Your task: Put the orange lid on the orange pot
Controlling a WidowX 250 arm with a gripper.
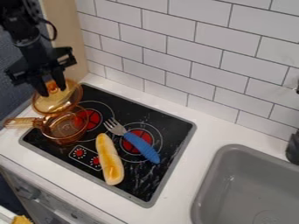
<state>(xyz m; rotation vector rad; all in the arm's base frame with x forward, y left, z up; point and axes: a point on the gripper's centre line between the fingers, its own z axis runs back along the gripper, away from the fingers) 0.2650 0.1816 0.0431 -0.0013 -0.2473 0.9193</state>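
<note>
Gray sink (201,192) is sitting far right — gripper (52,88) is pinching orange lid (57,103) by its knob (52,85), orange pot (63,131) lying just below, slightly right.

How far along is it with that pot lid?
Already done: the gripper has the orange lid by its knob. In hand: the lid, tilted over the far side of the orange pot. Left, it seems: levelling it, covering the pot's open mouth and letting go.
</note>
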